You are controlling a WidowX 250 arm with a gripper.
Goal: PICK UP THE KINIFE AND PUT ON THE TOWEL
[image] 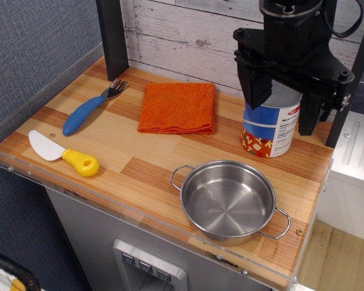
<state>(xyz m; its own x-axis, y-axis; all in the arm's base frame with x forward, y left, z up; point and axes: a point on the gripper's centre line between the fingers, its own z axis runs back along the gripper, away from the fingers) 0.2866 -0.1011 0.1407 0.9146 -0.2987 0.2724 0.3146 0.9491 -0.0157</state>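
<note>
Pick not yet begun — gripper (pixel 285 97) open, empty, above can (pixel 270 130). Knife (pixel 64 155) far left of can, near front edge; towel (pixel 178 108) between. Next — cross over, descend on yellow handle.

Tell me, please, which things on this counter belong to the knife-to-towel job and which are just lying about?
Job: knife, white blade, yellow handle; orange towel; gripper, open.
Lying about: blue-handled fork; steel pot; tin can.
</note>
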